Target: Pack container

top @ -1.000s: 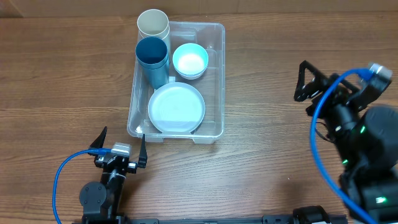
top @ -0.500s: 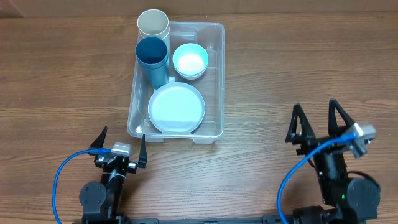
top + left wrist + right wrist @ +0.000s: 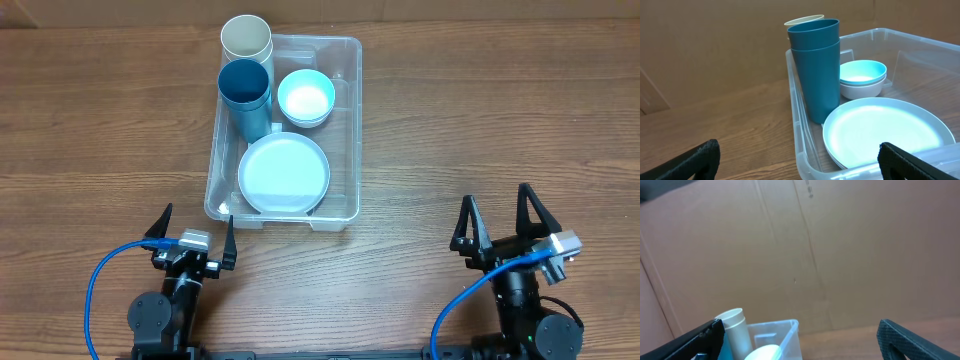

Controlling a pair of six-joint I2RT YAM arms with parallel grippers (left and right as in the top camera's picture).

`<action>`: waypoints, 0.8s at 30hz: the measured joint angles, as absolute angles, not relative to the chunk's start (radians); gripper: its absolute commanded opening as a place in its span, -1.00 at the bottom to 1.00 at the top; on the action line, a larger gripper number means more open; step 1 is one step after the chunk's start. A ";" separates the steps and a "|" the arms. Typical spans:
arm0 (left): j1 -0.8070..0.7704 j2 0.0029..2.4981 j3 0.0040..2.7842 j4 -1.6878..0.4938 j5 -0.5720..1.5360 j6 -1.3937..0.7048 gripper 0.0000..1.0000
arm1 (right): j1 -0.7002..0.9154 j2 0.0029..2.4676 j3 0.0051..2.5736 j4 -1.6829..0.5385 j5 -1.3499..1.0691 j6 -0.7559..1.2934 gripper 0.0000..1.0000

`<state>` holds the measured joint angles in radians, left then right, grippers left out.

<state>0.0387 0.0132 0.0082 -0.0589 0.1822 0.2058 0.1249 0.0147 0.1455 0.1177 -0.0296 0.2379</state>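
Black left gripper (image 3: 197, 222), black right gripper (image 3: 495, 203): pointed fingers (image 3: 164, 219), blue cable loops (image 3: 90, 295), silver wrist blocks (image 3: 194, 240)

I can read no text, number, brand or sign on any of my three feeds. The large clear rectangular plastic container (image 3: 352, 130), at twelve o'clock in the overhead view, shows no lettering I can make out, and neither wrist view shows any legible mark.

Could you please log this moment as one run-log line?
task: pack container | inside: plate, bowls, teal cups | cream cup: far-left corner | left hand: open, empty | right hand: open, empty
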 measured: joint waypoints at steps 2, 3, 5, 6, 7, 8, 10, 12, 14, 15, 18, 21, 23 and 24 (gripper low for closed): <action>0.039 0.013 0.008 -0.059 0.182 0.206 1.00 | 0.125 0.014 0.112 0.112 -0.036 0.235 1.00; 0.039 0.013 0.008 -0.059 0.182 0.206 1.00 | 0.125 0.014 0.094 0.112 -0.044 0.235 1.00; 0.039 0.013 0.008 -0.059 0.182 0.206 1.00 | 0.125 0.014 0.036 0.107 -0.072 0.225 1.00; 0.039 0.013 0.008 -0.059 0.182 0.206 1.00 | 0.125 0.014 0.023 0.086 -0.083 0.221 1.00; 0.039 0.013 0.008 -0.059 0.182 0.206 1.00 | 0.125 0.014 0.018 0.064 -0.090 0.213 1.00; 0.039 0.013 0.008 -0.059 0.182 0.206 1.00 | 0.125 0.014 0.018 0.063 -0.097 0.204 1.00; 0.039 0.013 0.008 -0.059 0.182 0.206 1.00 | 0.125 0.014 0.018 0.065 -0.113 0.165 1.00; 0.039 0.013 0.008 -0.059 0.182 0.206 1.00 | 0.125 0.014 0.018 0.056 -0.123 0.138 1.00; 0.039 0.013 0.008 -0.059 0.182 0.206 1.00 | 0.125 0.012 0.018 0.005 -0.128 0.126 1.00; 0.039 0.013 0.008 -0.059 0.182 0.206 1.00 | 0.125 0.012 0.018 -0.036 -0.128 0.123 1.00; 0.039 0.013 0.008 -0.059 0.182 0.206 1.00 | 0.125 0.012 0.018 -0.079 -0.127 0.114 1.00; 0.039 0.013 0.008 -0.059 0.182 0.206 1.00 | 0.125 0.012 0.018 -0.079 -0.123 0.108 1.00; 0.039 0.013 0.008 -0.059 0.182 0.206 1.00 | 0.125 0.012 0.018 -0.080 -0.108 0.107 1.00; 0.039 0.013 0.008 -0.059 0.182 0.206 1.00 | 0.125 0.012 0.018 -0.083 -0.094 0.107 1.00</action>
<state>0.0387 0.0132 0.0082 -0.0589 0.1818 0.2058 0.1249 0.0120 0.0181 -0.0834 -0.0944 0.1074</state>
